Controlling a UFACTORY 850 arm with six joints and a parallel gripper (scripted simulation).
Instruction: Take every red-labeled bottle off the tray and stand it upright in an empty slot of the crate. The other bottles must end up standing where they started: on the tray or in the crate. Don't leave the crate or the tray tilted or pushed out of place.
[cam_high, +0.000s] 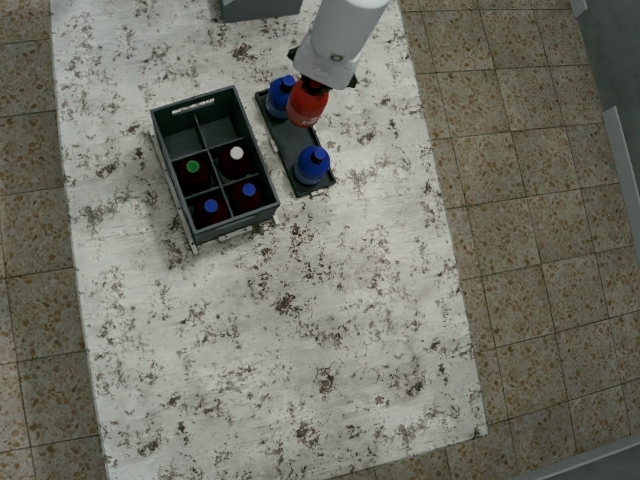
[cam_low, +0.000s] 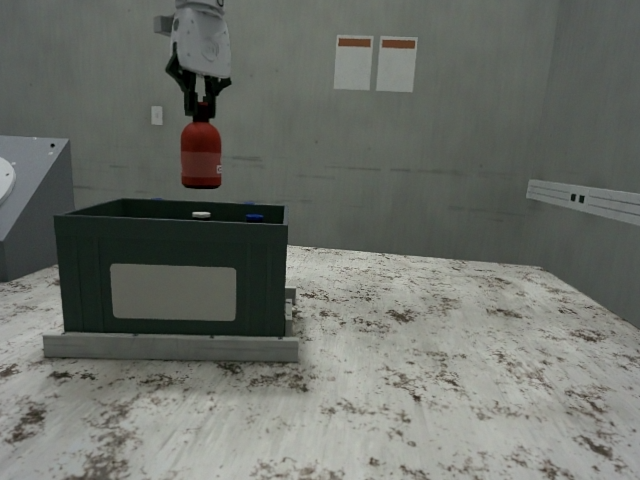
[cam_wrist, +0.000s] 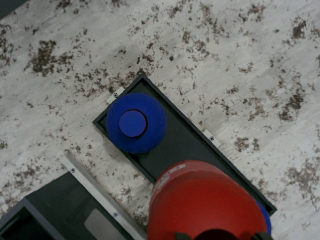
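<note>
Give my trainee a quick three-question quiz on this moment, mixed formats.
1. True or false: the pincer grips the red bottle by its neck, lifted above the tray.
2. How many crate slots are empty? A) one B) two C) four
3. Fill in: the bottles standing on the tray are coloured ____.

Key: 1 true. 2 B, the two at the crate's far end. 3 blue: one beside the lifted bottle, one at the tray's other end.
</note>
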